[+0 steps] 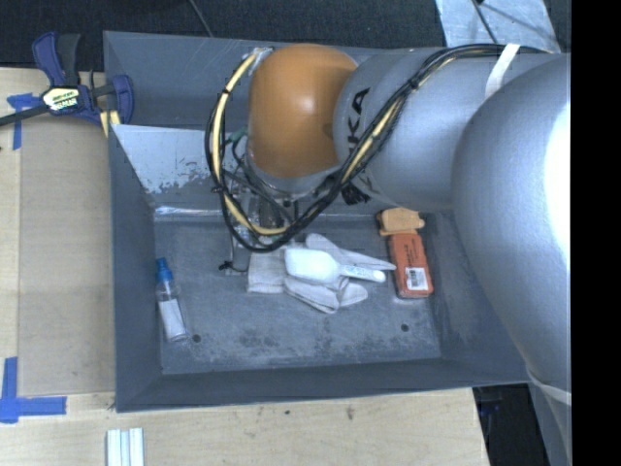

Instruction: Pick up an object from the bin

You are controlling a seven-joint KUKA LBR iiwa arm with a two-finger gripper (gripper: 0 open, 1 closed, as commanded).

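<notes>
Silver arm (pixel 485 163) with orange wrist cover (pixel 291 110) stretched in from the right, pincer (pixel 243 252) low at the grey bin (pixel 136 260) floor's middle, whether apart or together could not be told, white scoop on a pale heap (pixel 320 272) just beside it, orange-red bottle (pixel 409 260) further right, small blue-capped clear bottle (pixel 170 304) lay well apart at left.

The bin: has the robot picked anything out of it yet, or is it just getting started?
Early days. Done: the gripper is down inside the bin, low near the back, next to the white scoop pile. In hand: nothing looks lifted; that pile, the orange tool and the blue-capped bottle all lie on the floor. Left: gripping one thing and raising it out.
</notes>
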